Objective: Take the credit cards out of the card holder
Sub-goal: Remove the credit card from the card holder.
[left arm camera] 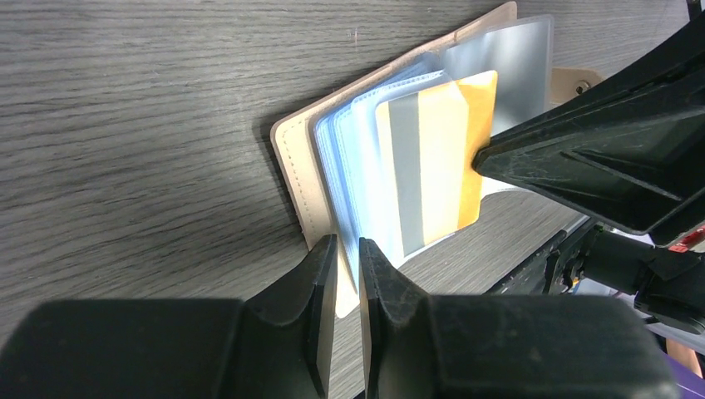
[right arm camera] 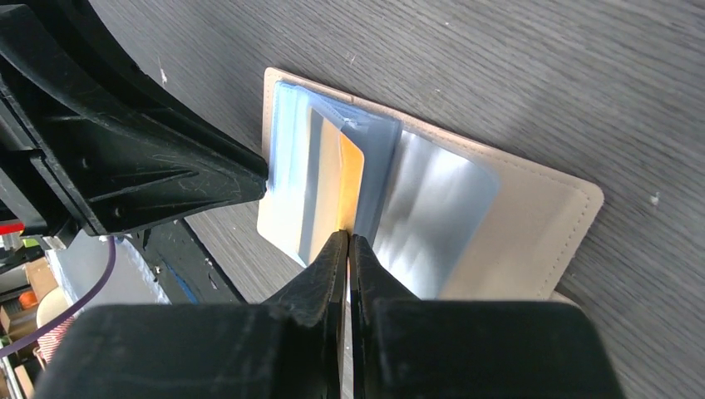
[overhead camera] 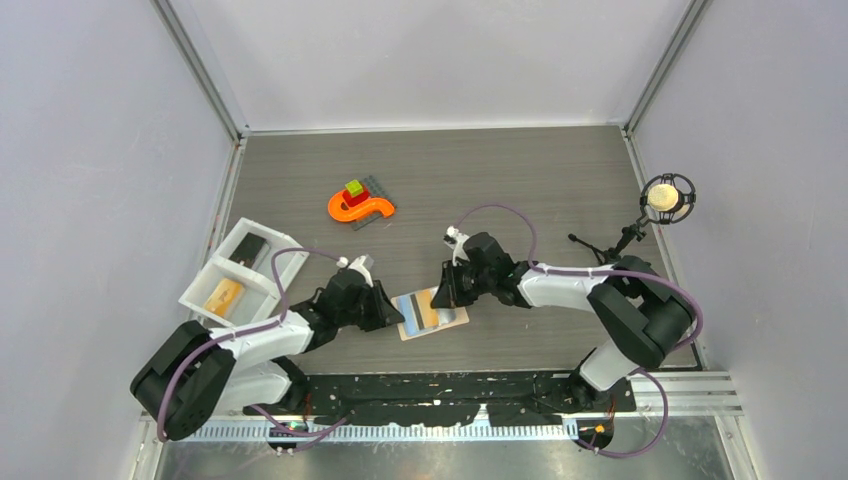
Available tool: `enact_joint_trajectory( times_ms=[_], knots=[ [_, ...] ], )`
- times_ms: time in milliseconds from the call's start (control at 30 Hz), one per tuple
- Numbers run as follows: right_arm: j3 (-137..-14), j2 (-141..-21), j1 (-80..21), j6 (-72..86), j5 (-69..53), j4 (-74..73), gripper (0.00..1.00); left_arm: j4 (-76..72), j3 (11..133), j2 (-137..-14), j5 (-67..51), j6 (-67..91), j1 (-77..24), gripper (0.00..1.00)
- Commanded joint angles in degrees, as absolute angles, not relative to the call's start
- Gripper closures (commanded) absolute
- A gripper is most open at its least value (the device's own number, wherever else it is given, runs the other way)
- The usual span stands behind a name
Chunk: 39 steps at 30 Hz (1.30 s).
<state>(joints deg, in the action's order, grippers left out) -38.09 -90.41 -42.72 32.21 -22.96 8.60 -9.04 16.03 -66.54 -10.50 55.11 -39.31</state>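
Grey wood-grain desk (overhead camera: 520, 180), white walls on three sides; card holder (overhead camera: 432, 312) lies open and flat near the front edge between the two arms, pale blue sleeves fanned up. Left pincer (left arm camera: 347, 249) narrow, clamped on the near edge of the holder's cover and sleeves. Right pincer (right arm camera: 347, 241) closed to a slit on the edge of the orange-yellow card (right arm camera: 351, 179), which sits among the sleeves; white tray (overhead camera: 212, 258) well apart at left.
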Motion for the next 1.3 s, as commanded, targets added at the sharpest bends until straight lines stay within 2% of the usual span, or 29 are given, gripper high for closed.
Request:
enact_joint_trajectory(
  times_ms=[0,367,433,633,867,1067,1267],
  knots=[
    [-37.22,-86.73,-41.9,31.72,-22.63,6.43,0.95,-7.54,16.52,-64.23,-9.36,54.23,-39.48,0.82],
    [-36.76,-78.57,-40.67,29.44,-18.72,1.11,0.95,-4.29,18.84,-63.03,-10.2,53.51,-39.52,0.81],
    [-37.26,-76.15,-40.73,27.95,-16.9,-1.4,0.95,-2.46,19.99,-61.57,-10.97,53.59,-39.5,0.77],
    [-37.79,-66.84,-41.71,19.68,-6.84,-4.08,0.95,6.52,25.96,-53.18,-12.44,54.06,-39.51,0.56],
    [-36.61,-56.28,-49.96,5.55,10.25,-1.79,0.95,15.03,35.36,-46.21,-11.42,57.3,-39.38,0.37],
    [-30.24,-49.49,-61.24,-7.41,20.89,11.32,0.95,13.88,38.55,-44.61,-15.28,63.34,-39.38,0.34],
    [-28.93,-48.4,-69.53,-14.26,30.43,13.97,0.95,7.28,36.07,-44.55,-18.71,70.57,-39.38,0.34]
  ],
)
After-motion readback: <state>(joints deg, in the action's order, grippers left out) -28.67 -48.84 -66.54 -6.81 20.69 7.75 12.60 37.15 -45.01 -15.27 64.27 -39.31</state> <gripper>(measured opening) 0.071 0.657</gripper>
